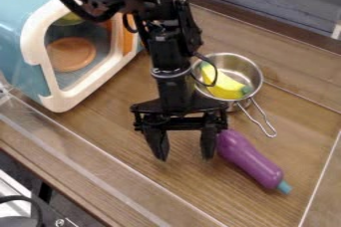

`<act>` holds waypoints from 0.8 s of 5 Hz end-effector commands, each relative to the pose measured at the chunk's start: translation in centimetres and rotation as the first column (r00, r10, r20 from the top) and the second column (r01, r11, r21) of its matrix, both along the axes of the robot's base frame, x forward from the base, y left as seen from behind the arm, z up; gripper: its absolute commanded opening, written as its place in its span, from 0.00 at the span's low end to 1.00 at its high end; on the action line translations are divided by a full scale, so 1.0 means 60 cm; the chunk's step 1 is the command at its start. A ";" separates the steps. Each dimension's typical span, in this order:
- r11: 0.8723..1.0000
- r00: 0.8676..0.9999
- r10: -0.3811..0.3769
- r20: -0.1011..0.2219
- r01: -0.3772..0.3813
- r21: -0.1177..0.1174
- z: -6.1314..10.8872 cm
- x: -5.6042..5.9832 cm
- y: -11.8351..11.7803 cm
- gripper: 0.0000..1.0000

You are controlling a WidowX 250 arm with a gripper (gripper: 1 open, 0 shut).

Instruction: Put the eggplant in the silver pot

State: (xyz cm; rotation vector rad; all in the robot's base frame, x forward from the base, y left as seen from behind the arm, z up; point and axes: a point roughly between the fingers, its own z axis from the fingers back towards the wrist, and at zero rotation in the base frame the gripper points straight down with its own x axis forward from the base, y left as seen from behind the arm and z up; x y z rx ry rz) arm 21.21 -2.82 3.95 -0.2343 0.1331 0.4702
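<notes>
Eggplant [249, 159] is lying flat on the wooden table [94, 151], just below the silver pot [229, 76], its teal cap pointing away from the pot. Beside the eggplant, on the side farther from the pot's wire handle, the gripper [185, 147] is hanging with fingers spread wide, gripping nothing. Yellow toy food [230, 88] is sitting inside the pot.

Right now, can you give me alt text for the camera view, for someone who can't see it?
A black robot arm's open claw points down at a wooden table, empty, just left of a purple eggplant lying on the wood. Behind it, a silver pot holds yellow toy food, and a toy microwave with an orange dish inside stands at left.
</notes>
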 end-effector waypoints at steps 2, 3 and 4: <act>0.999 0.998 0.052 0.046 -0.052 -0.003 0.015 0.001 -0.010 1.00; 0.996 0.995 0.091 0.049 -0.091 -0.004 0.010 -0.004 -0.016 1.00; 0.994 0.992 0.114 0.052 -0.114 -0.005 0.003 0.011 -0.013 1.00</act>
